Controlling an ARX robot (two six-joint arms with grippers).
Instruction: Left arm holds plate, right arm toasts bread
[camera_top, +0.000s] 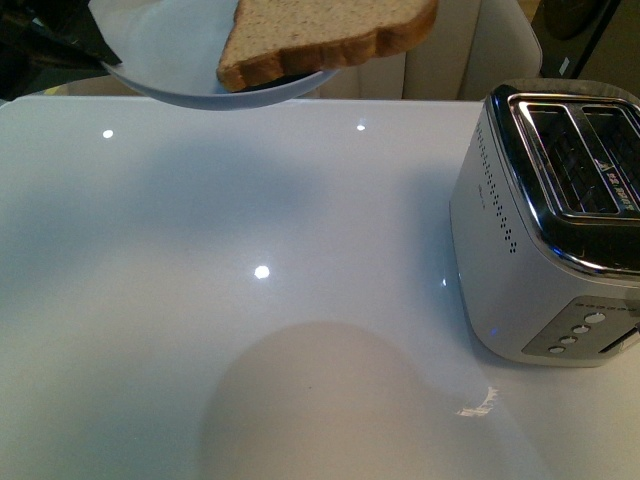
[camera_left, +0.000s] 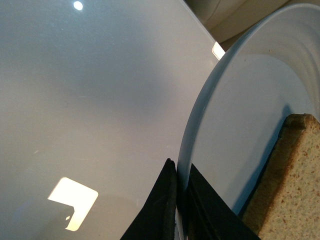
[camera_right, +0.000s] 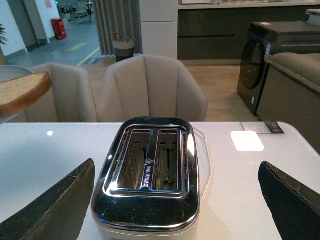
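The pale grey-blue plate (camera_top: 170, 50) hangs in the air at the top left of the front view, above the white table. The slice of brown bread (camera_top: 320, 35) lies on it and sticks out past its right rim. My left gripper (camera_left: 179, 202) is shut on the plate's rim (camera_left: 200, 115), one dark finger on each side; the bread (camera_left: 290, 180) lies close by. My right gripper (camera_right: 175, 200) is open and empty, its two dark fingers wide apart on either side of the silver two-slot toaster (camera_right: 150, 170), whose slots are empty. The bread's end (camera_right: 22, 92) shows in the right wrist view.
The toaster (camera_top: 550, 230) stands on the glossy white table (camera_top: 250, 300), buttons on its near face. Beige chairs (camera_right: 150, 87) stand behind the table's far edge. A dark cabinet and appliance stand further back on the right.
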